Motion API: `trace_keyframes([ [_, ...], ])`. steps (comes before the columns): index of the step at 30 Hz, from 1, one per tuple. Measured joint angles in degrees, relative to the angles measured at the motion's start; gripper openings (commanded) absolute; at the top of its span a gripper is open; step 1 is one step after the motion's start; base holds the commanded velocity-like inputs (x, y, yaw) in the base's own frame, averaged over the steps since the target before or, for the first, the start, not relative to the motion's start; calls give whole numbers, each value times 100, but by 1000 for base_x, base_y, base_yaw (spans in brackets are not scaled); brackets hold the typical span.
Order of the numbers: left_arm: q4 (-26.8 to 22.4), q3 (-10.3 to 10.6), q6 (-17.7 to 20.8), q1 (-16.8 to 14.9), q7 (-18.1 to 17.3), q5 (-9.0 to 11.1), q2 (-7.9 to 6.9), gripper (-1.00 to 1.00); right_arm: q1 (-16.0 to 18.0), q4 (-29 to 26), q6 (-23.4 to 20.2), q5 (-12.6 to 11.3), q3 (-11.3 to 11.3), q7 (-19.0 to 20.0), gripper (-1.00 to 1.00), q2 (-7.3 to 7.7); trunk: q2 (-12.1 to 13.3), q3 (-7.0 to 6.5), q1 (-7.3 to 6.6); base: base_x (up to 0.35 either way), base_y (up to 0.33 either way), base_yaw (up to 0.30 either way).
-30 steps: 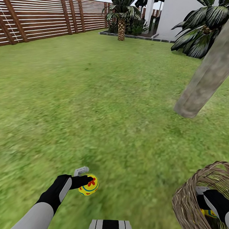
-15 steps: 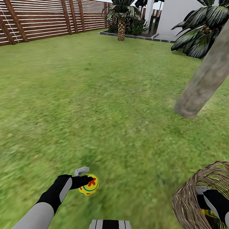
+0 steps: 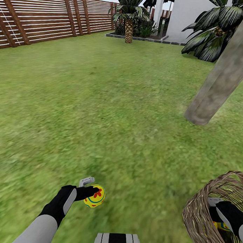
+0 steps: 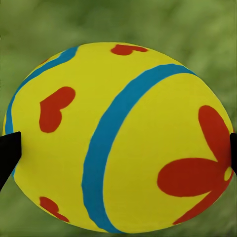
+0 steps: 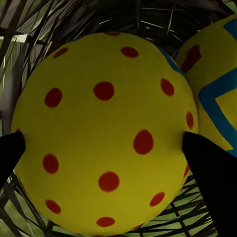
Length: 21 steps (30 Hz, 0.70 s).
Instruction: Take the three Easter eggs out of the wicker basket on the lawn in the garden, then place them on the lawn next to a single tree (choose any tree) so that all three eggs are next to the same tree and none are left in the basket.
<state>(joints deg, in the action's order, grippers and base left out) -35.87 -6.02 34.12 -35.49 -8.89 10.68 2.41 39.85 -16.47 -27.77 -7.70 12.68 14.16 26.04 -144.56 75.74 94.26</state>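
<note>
In the head view nothing is seen to have shifted over the last second: the left gripper (image 3: 92, 190) is held in the same spot above the lawn (image 3: 111, 110) with an Easter egg (image 3: 94, 196) clamped at its fingertips, and the right gripper (image 3: 216, 212) is kept down inside the wicker basket (image 3: 198, 215). The tree (image 3: 221, 79) stands well ahead of the fingers, so a carry is judged to remain.

In the left wrist view the striped egg (image 4: 118, 138) is pinched between both dark fingertips (image 4: 9, 153).

In the right wrist view a dotted egg (image 5: 103, 133) is bracketed by the fingers (image 5: 207, 173), seemingly gripped; a zigzag egg (image 5: 217, 84) lies touching it just beyond the fingertip.
</note>
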Motion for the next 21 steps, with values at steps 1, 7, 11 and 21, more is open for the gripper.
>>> trace_keyframes([
  [1,0,0,0,0,-3,0,0,-100,0,-1,-2,2,-2,0,-100,0,0,0,0,0,0,0],
  [7,0,0,-2,0,-12,1,-11,-100,0,-2,-16,5,-1,1,-100,0,0,0,0,0,0,0],
  [11,-2,0,0,0,-13,0,-10,-100,0,-2,-16,6,-1,1,-100,0,0,0,0,0,0,0],
  [21,-1,0,0,0,-13,2,-8,-100,-5,4,-16,17,12,2,-100,-5,1,-21,-2,0,0,0],
])
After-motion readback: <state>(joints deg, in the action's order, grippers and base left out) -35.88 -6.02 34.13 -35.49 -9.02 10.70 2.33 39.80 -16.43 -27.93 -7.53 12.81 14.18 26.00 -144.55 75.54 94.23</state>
